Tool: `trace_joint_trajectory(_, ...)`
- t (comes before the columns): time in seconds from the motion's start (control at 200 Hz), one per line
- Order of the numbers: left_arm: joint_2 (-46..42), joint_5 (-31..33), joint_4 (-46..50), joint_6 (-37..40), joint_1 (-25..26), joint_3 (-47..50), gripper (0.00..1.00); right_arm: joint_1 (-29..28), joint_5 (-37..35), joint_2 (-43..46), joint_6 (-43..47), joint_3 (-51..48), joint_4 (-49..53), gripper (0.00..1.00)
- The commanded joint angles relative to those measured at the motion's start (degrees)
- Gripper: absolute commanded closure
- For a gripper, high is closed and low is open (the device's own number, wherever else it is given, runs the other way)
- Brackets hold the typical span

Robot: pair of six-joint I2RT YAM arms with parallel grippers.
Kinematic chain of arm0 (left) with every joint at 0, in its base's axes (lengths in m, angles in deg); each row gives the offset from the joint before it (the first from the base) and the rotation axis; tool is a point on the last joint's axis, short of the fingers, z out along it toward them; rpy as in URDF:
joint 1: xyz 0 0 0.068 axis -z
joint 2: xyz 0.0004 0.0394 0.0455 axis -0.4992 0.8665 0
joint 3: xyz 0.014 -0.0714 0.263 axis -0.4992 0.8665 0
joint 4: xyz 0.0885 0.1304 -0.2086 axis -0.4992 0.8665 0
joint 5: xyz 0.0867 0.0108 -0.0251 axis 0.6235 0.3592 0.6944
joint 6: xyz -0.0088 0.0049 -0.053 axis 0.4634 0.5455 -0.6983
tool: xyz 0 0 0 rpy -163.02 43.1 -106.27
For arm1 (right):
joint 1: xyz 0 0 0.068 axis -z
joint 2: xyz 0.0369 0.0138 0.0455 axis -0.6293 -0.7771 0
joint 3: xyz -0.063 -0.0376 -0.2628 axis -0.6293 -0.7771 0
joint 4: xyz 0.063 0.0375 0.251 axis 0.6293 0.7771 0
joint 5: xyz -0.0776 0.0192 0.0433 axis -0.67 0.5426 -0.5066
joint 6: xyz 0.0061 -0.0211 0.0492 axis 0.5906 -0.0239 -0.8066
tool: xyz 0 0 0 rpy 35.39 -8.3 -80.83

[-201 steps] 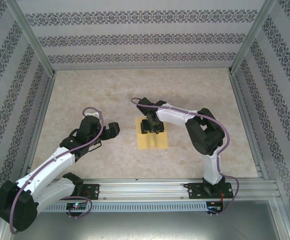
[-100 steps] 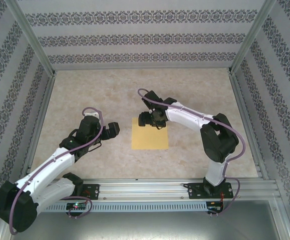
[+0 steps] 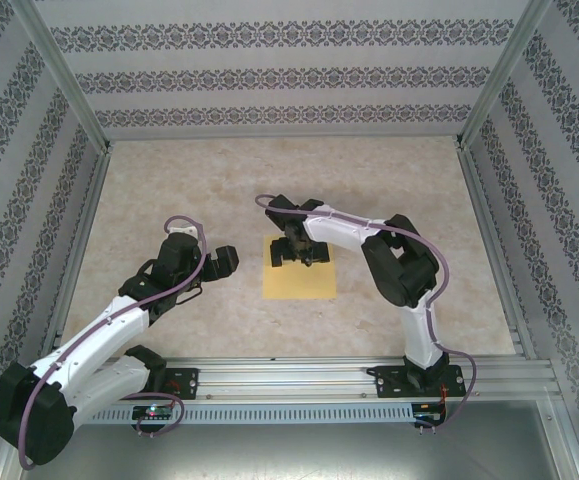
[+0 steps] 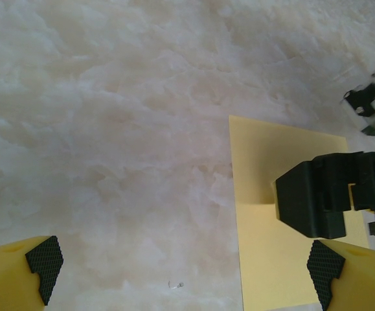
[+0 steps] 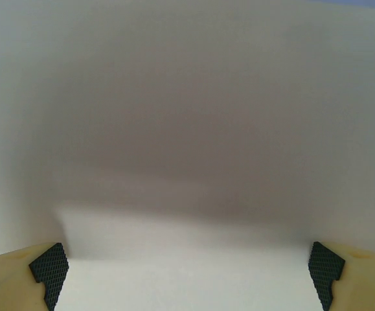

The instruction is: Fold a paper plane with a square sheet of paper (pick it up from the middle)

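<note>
Your right gripper stands with its jaws wide apart: in the right wrist view the two black pads sit at the opposite lower corners, and the right gripper faces a pale, blurred surface at very close range. From above, it points down over the far part of the square sheet of paper, midway between the sheet's left and right sides. The left wrist view shows the right gripper as a black body low over the sheet, with a shadow beneath it; you cannot tell from these pictures whether it touches the paper. Your left gripper is likewise spread open, its pads far apart at the bottom corners of its own view, with bare tabletop between them at the left gripper. It hangs to the left of the sheet, near its left edge but apart from it. The sheet lies flat about the middle of the tabletop, its sides running square with the tabletop's edges. The right arm reaches to it from the near right; the left arm comes from the near left corner.
</note>
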Motion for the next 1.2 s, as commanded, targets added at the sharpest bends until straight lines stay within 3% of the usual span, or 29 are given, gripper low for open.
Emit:
trace_joint_trajectory(0.0,-0.83,0.30,0.07,-0.15,-0.56,0.61,0.00,-0.45,0.18,-2.44,0.17,-0.40,1.32,0.03)
trace_joint_trajectory(0.11,-1.30,0.33,0.69,-0.06,-0.52,0.63,0.00,-0.51,0.87,-3.57,-0.33,-1.69,0.44,0.08)
trace_joint_trajectory(0.355,-2.54,0.70,-0.18,-0.31,-0.49,2.05,0.00,-0.70,1.48,-1.65,-0.50,-2.42,-1.53,0.28)
trace_joint_trajectory(0.555,-2.10,0.84,1.02,-0.20,-0.53,1.07,0.00,-0.38,1.00,2.35,-0.28,-3.03,-2.43,0.49)
trace_joint_trajectory(0.615,-2.32,0.94,1.29,-0.28,-0.50,1.05,0.00,-0.30,1.41,3.12,-0.23,-3.57,-3.08,0.59)
trace_joint_trajectory(0.754,-2.76,1.03,1.39,-0.28,-0.48,1.26,0.00,-0.23,2.21,4.93,-0.38,-4.21,-3.65,0.60)
trace_joint_trajectory(0.829,-2.61,1.12,1.31,-0.32,-0.49,1.16,0.00,-0.44,3.15,7.05,-0.31,-4.76,-5.08,0.66)
trace_joint_trajectory(1.044,-2.50,1.12,1.40,-0.15,-0.51,0.99,0.00,0.46,11.05,14.33,-1.92,-8.74,-12.83,0.69)
trace_joint_trajectory(1.194,-2.49,0.88,1.40,-0.15,-0.56,0.91,0.00,3.52,28.39,19.69,-9.26,-17.10,-31.82,0.69)
